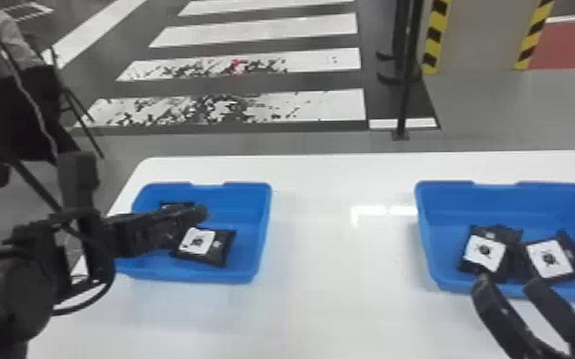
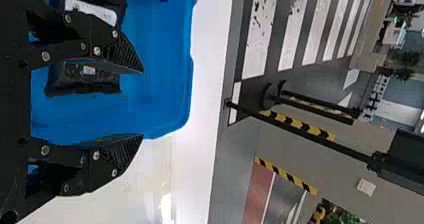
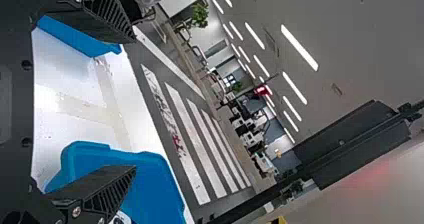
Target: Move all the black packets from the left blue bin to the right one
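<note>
White table (image 1: 320,229), rightmost packet (image 1: 550,259) aslant.

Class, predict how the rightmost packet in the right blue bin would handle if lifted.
The packet would probably flex: its outline is uneven, with a peaked corner. Broad and low, it seems unlikely to roll. Its contents are hidden, so weight is uncertain.
</note>
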`<state>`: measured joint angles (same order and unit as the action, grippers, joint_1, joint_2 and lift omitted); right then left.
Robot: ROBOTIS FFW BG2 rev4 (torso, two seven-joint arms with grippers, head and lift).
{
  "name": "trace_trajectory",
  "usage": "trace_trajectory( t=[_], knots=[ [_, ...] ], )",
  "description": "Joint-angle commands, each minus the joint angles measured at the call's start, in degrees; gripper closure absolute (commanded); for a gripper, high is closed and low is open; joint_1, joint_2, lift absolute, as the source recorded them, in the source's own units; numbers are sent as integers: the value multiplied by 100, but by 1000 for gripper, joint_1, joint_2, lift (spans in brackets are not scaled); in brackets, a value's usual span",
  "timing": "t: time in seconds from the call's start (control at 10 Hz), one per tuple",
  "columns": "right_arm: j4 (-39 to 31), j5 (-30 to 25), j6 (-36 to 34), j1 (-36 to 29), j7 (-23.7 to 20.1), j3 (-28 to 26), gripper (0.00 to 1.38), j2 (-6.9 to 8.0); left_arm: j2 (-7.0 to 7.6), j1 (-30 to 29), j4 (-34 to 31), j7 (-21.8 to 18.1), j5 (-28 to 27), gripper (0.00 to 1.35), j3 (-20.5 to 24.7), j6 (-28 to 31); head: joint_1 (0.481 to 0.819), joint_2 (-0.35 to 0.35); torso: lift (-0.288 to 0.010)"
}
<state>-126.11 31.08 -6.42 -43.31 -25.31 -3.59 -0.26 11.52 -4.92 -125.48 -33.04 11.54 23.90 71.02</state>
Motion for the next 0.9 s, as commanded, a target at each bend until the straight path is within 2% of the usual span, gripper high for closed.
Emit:
trace_trajectory(
  t=[0.0, 0.3, 0.5, 0.8],
  knots=[
    [4, 12, -33, 0, -9, 5, 133, 32, 17, 154, 194, 26, -457, 249, 147, 337, 695, 227, -140],
    [4, 57, -89, -42, -9, 5, 134, 32, 184, 731, 1249, 26, -788, 251, -71, 660, 695, 293, -140],
    [4, 69, -131, -70, -9, 5, 133, 32, 307, 1223, 2064, 26, -834, 259, -413, 646, 695, 294, -140],
    [32, 115, -173, -99, -18, 5, 133, 32, 280, 1772, 3105, 43, -1222, 257, -528, 604, 695, 286, -140]
  ],
)
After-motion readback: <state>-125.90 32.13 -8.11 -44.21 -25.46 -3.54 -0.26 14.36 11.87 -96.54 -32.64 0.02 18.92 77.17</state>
